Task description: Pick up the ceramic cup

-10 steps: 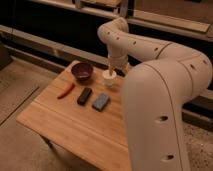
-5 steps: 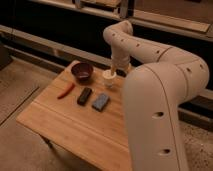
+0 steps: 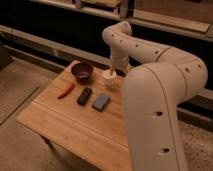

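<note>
The gripper (image 3: 114,69) hangs to the right of ceramic cup (image 3: 109,77) (beside bowl (image 3: 82,72)).

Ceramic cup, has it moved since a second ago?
No. The ceramic cup sits at the same spot right of the dark bowl on the table, and the gripper hangs to the right of it.

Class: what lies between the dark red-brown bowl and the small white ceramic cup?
Bare wooden tabletop, in the camera view; the gripper is to the right of the cup.
</note>
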{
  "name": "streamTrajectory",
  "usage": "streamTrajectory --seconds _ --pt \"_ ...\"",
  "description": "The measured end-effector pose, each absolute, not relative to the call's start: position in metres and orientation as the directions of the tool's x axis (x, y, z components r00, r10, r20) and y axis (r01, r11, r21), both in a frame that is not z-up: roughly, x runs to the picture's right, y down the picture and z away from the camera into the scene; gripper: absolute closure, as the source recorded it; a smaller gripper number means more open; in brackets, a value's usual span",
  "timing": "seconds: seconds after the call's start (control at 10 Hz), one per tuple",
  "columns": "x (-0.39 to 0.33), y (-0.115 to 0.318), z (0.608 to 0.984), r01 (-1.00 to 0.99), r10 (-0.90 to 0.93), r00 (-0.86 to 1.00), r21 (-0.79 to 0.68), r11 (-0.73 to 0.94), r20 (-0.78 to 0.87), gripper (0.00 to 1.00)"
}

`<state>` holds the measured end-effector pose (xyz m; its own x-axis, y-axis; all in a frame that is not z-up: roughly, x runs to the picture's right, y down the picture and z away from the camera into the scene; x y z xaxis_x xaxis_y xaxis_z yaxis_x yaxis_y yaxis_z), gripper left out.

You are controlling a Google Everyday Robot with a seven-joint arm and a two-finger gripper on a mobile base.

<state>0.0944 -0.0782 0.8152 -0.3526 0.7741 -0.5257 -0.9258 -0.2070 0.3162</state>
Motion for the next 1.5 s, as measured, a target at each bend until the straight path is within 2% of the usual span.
streamTrajectory --seconds 0.4,0.8,1.5 --pt "0.109 -0.098 0.818 -0.884 0.751 -0.455 0.345 -0.316 -0.478 0.35" --pt "0.097 -0.114 0.823 -0.880 0.751 -0.469 0.320 -0.351 -0.465 0.35" --pt "0.085 -0.088 0.859 -0.877 0.712 -0.474 0.344 -0.334 -0.517 0.35"
